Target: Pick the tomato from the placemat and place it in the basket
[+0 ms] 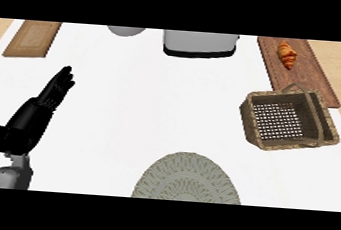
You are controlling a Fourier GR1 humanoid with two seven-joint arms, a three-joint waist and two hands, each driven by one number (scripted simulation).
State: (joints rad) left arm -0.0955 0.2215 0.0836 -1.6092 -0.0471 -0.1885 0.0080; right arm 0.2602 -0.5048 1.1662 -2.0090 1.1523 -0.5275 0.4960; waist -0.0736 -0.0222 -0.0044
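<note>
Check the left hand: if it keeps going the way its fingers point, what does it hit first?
The left hand is open, fingers aimed up and slightly right across bare counter. Nothing lies close on that line. Extended far, it heads toward the grey rounded object at the back edge, though height above the counter is unclear.

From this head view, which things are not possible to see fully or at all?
- Tomato: not visible anywhere; the placemat is cut off by the lower edge.
- Right hand: does not show in the head view.
- Grey round object and grey appliance: tops cut off by the upper edge, so unidentifiable.
- Basket: inside looks empty.
- Left hand: open, fingers straight, at the left.
</note>
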